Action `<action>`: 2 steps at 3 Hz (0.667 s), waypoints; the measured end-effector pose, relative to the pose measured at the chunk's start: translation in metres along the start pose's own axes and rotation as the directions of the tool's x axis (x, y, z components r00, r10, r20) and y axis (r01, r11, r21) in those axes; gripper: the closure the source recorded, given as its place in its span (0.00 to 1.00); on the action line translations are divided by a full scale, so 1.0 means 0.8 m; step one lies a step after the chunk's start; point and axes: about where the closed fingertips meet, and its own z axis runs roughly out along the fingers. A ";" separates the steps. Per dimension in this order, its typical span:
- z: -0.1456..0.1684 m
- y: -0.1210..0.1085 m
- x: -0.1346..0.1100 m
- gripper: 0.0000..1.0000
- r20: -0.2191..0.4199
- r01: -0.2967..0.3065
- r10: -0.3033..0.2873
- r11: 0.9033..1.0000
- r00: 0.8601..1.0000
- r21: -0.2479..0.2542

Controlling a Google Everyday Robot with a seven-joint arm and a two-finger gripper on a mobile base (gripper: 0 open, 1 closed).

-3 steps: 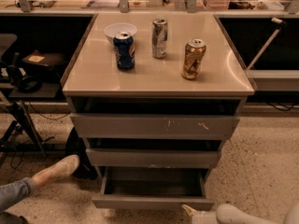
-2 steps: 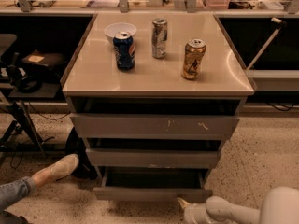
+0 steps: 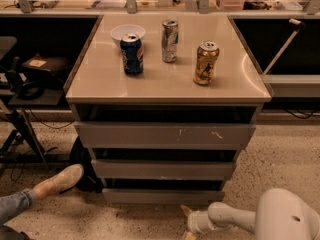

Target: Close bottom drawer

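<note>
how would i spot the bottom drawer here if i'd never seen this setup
Find the cabinet whose beige top carries three cans. Of its three stacked grey fronts, the bottom drawer is the lowest, by the floor near the gripper: narrowest, and without the top drawer's white scratches.

Looks like a robotics lab: a grey three-drawer cabinet [image 3: 165, 81] on speckled floor [image 3: 285, 159], cluttered workbenches [image 3: 100, 4] behind it, headphones [image 3: 22, 86] and cables [image 3: 50, 125] left of it, the robot's gripper [image 3: 187, 222] low at the cabinet's foot.
</note>
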 end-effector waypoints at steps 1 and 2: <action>0.014 -0.011 -0.011 0.00 0.015 0.013 -0.013 1.000 1.000 0.000; 0.023 -0.018 -0.025 0.00 0.040 0.036 -0.037 0.999 0.999 0.003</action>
